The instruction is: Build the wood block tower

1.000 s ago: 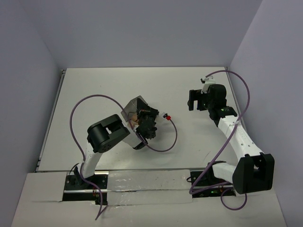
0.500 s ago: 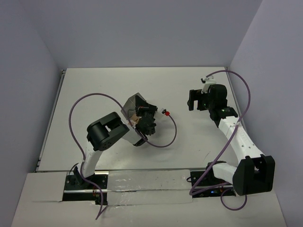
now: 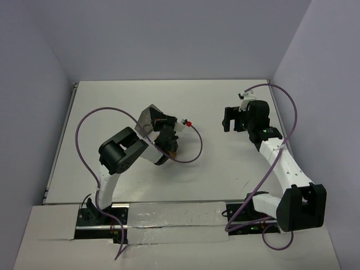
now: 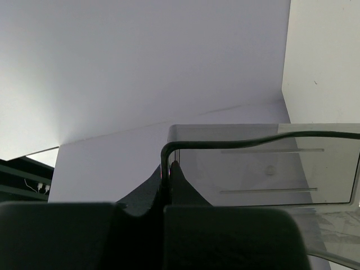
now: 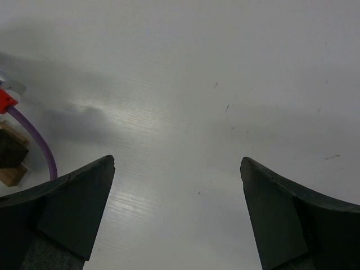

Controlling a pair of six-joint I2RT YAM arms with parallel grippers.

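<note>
My left gripper (image 3: pixel 160 120) is shut on the rim of a dark translucent bin (image 3: pixel 149 116), which it holds tipped up off the table. In the left wrist view the closed fingertips (image 4: pixel 167 166) pinch the bin's wall (image 4: pixel 264 169), and no blocks show inside. A small brown wood block (image 3: pixel 174 151) peeks out just below the left gripper. The right wrist view catches tan and dark blocks (image 5: pixel 10 152) at its left edge. My right gripper (image 3: pixel 230 119) hangs open over bare table (image 5: pixel 177 163), well to the right of the blocks.
A purple cable with a red connector (image 3: pixel 190 122) loops from the left arm across the table's middle, and it also shows in the right wrist view (image 5: pixel 4 100). Walls close in the table at the back and on both sides.
The left arm has swung the bin up and toward the far left, tilting it further. The red connector moved left with it. The right arm has stayed still.
</note>
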